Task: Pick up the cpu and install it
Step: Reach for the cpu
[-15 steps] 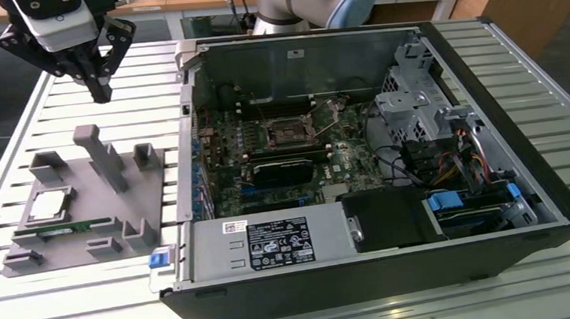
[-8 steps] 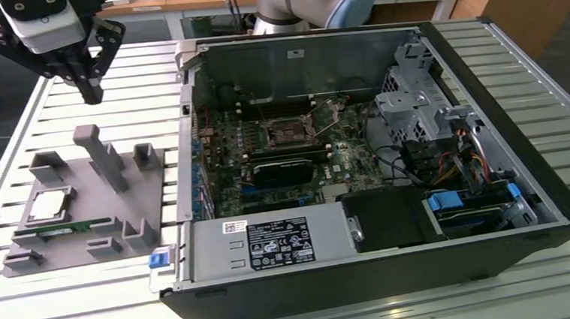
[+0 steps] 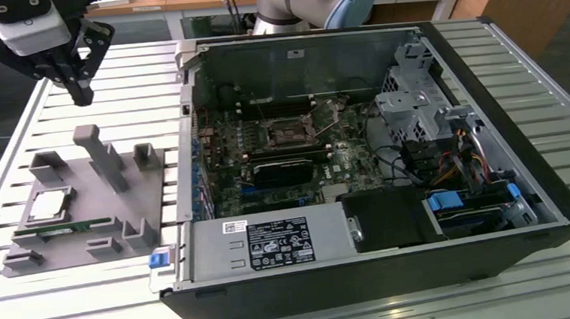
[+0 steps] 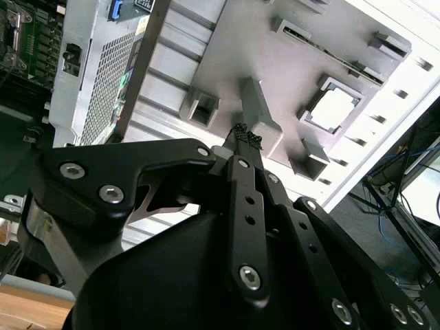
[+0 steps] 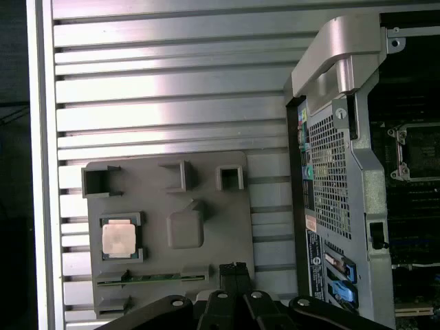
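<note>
The cpu (image 3: 50, 206), a small square chip with a shiny silver top, lies flat in a recess of the grey holder plate (image 3: 158, 206) at the exterior view's left. Both wrist views show the cpu (image 4: 335, 110) (image 5: 119, 238) from above. My gripper (image 3: 82, 95) hangs well above the table, beyond the far end of the plate and apart from the chip. Its fingertips (image 4: 247, 137) are pressed together, shut on nothing. The open socket (image 3: 288, 135) sits on the motherboard inside the case, and the socket (image 5: 419, 148) also shows in the first wrist view.
An open computer case (image 3: 528, 188) lies on the slatted aluminium table (image 3: 129, 87), right of the plate. A green memory stick (image 3: 64, 228) lies in a slot beside the cpu. A tall grey post (image 3: 99, 154) and several brackets rise from the plate. A power supply (image 3: 270, 243) fills the case's near corner.
</note>
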